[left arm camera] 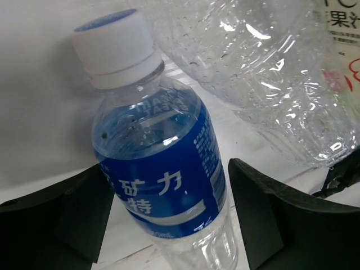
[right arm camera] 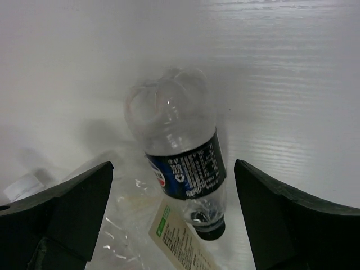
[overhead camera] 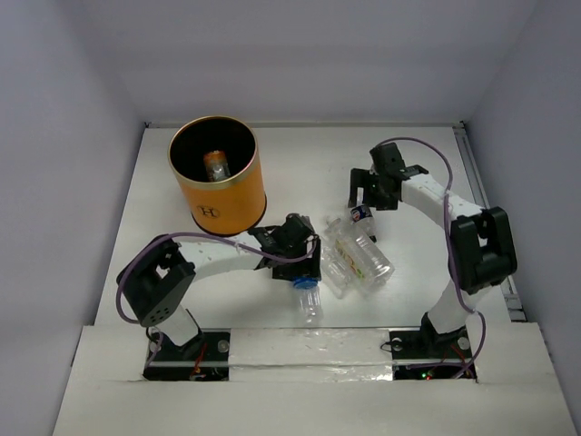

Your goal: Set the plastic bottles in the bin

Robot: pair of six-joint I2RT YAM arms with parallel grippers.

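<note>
The orange-yellow bin stands at the back left with an orange bottle inside. My left gripper is open, its fingers either side of a blue-labelled white-capped bottle lying on the table. A narrow gap shows at the right finger. My right gripper is open and hovers over a small dark-labelled bottle, clear of both fingers. Two larger clear bottles lie between the arms.
The clear bottles lie right beside the blue-labelled one and under the dark-labelled one's neck, with a cream label showing. White walls close the table at the back and sides. The bin sits just behind my left arm.
</note>
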